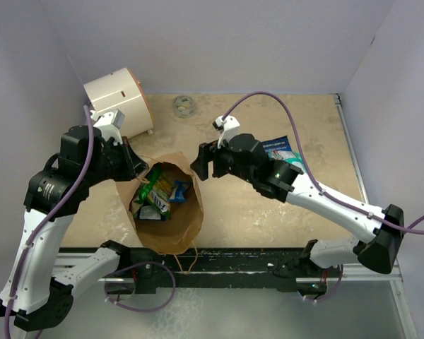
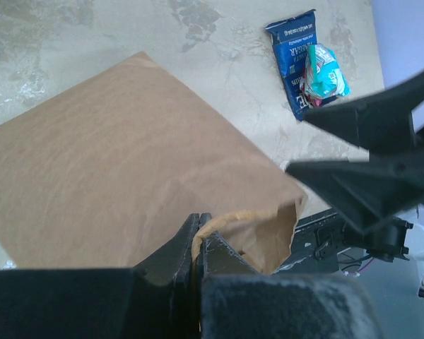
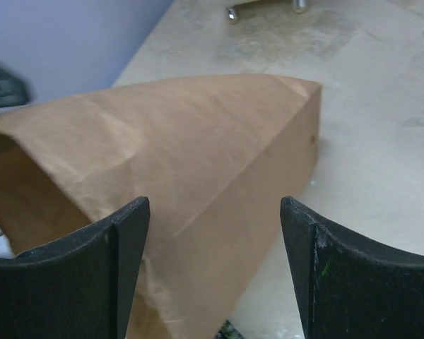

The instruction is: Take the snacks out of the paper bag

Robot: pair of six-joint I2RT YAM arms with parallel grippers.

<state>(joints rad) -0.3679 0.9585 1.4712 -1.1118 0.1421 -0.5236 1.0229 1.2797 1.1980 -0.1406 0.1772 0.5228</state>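
Left claw (image 2: 196, 229) clamps paper bag (image 2: 127, 155) handle | right claw (image 1: 198, 164) spread beside it

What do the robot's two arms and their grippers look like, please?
Both the left arm and right arm have white links and black joint housings, each trailed by a purple cable. The left gripper and right gripper are black, with two tapered fingers each. A small green light shows on the right arm.

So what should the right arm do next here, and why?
Probably close the open right end effector on the paper bag's right rim: the left end effector is shut on the handle, the mouth stands open, and the right hovers just beside it.
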